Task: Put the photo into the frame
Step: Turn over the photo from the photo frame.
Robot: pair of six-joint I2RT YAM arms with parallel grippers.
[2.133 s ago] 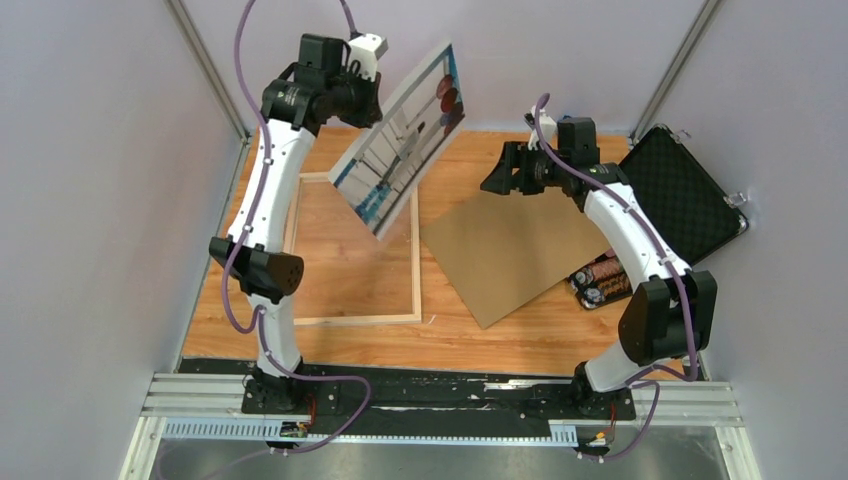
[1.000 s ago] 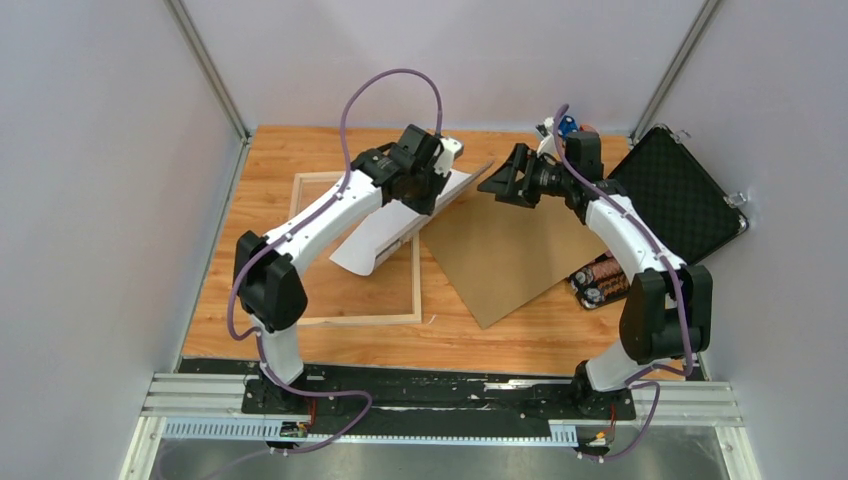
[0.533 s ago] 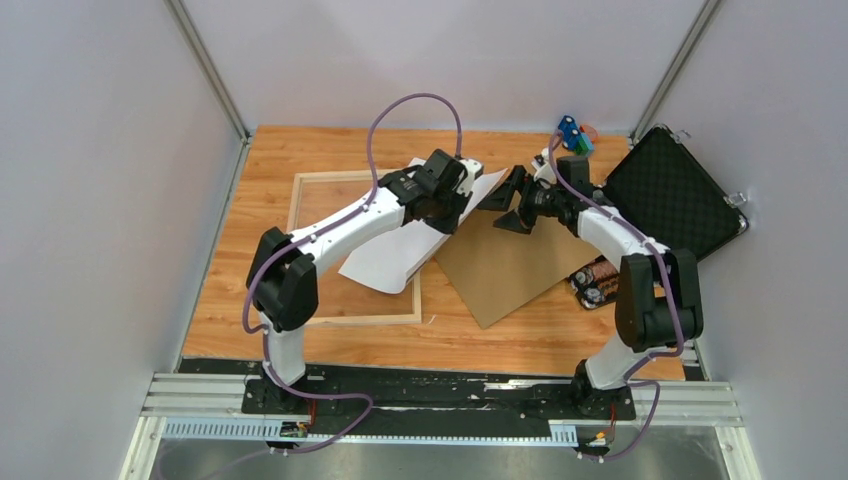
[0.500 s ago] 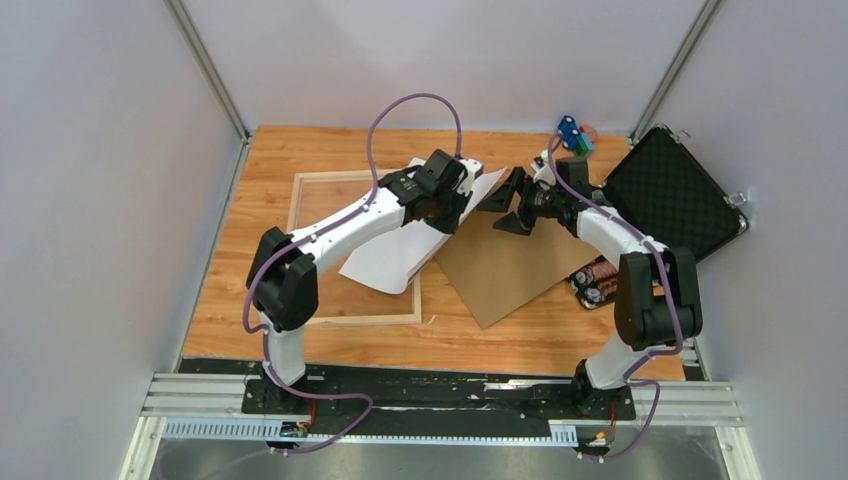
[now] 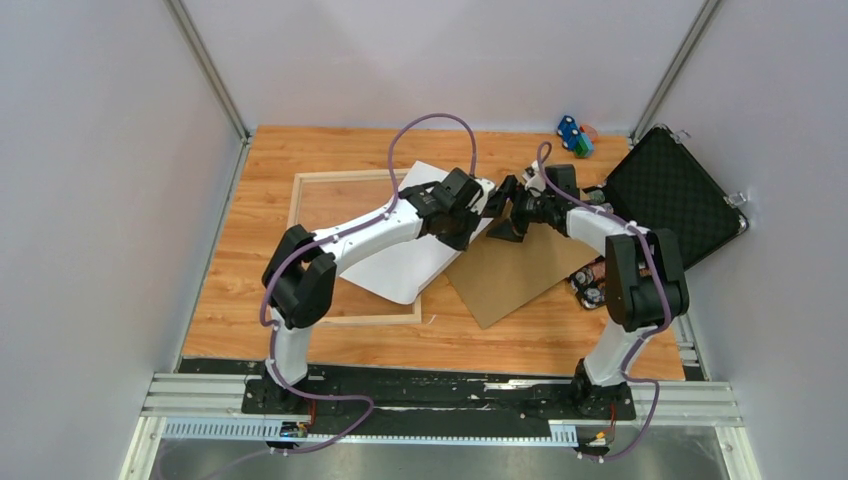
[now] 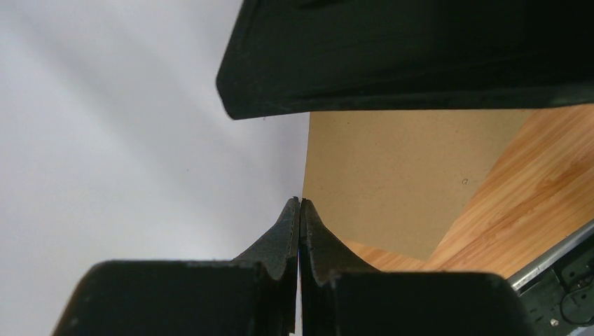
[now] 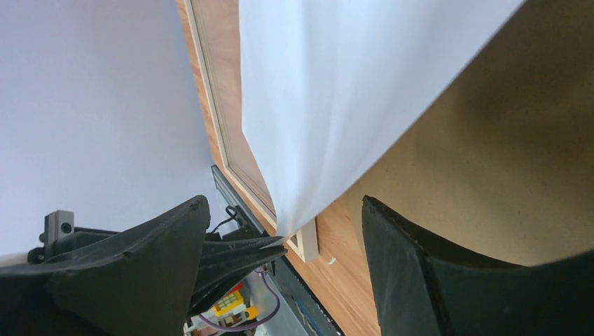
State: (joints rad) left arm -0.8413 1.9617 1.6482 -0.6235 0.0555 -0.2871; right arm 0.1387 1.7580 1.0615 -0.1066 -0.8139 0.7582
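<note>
The photo (image 5: 405,262) is showing a white back that is looking like smooth, matt paper. The frame (image 5: 340,321) is looking like pale wood with a dull finish. The brown backing board (image 5: 510,275) is looking like flat, matt cardboard. The desk (image 5: 250,190) is showing orange wood grain with a soft sheen. The left pincer (image 6: 300,204) is looking like matt black plastic.

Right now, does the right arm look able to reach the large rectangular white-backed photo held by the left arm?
Probably yes: the right tool stands open with a corner of the large white-backed photo between its fingers; only the left tool, shut on it, sits close.
</note>
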